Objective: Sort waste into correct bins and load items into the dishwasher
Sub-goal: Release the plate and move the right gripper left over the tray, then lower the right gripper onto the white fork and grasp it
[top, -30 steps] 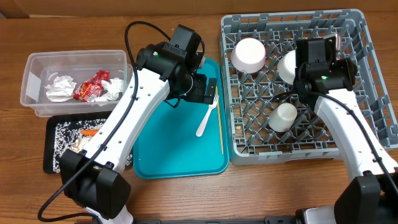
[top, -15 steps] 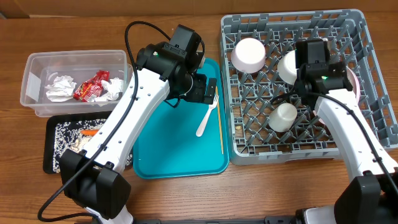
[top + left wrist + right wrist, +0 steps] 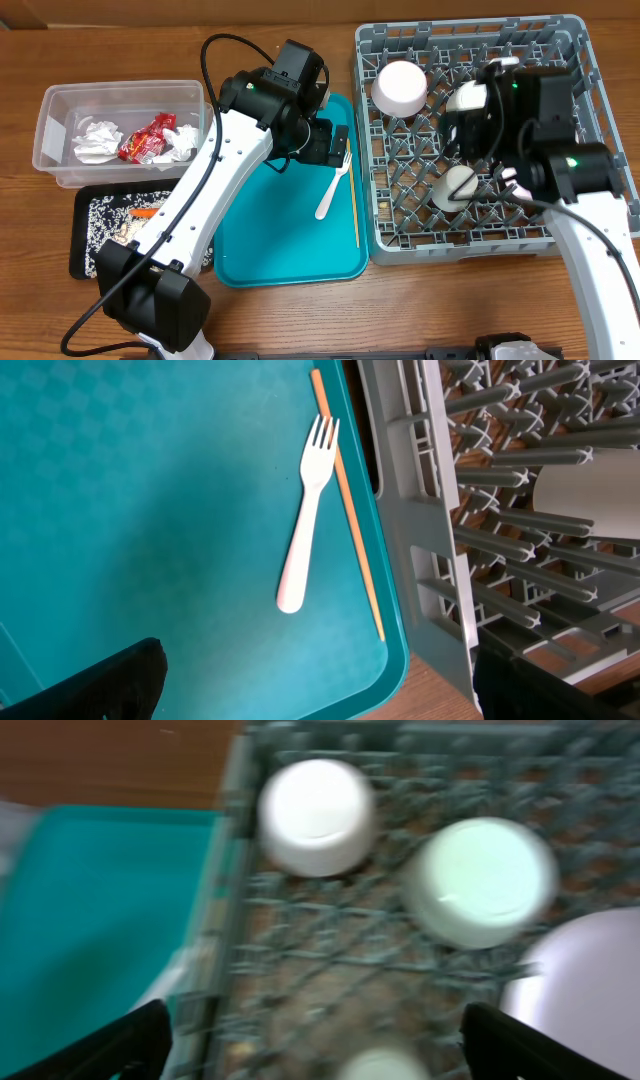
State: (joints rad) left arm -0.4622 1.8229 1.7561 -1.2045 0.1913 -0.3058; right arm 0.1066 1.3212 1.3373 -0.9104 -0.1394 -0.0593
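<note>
Blurring smears the right wrist view; the dish rack (image 3: 440, 243) there holds a plate (image 3: 590, 980) cut off at the frame edge, two upturned bowls (image 3: 315, 815) and a cup (image 3: 457, 187). Overhead, the right arm hides most of the plate. Fork (image 3: 303, 520) and chopstick (image 3: 350, 520) lie side by side on the teal tray (image 3: 270, 230). Left gripper (image 3: 320, 690) over the tray and right gripper (image 3: 320, 1055) above the rack both gape wide, empty.

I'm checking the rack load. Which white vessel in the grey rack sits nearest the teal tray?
The bowl just inside the rack wall beside the teal tray; the other bowl and the small cup sit farther in.
</note>
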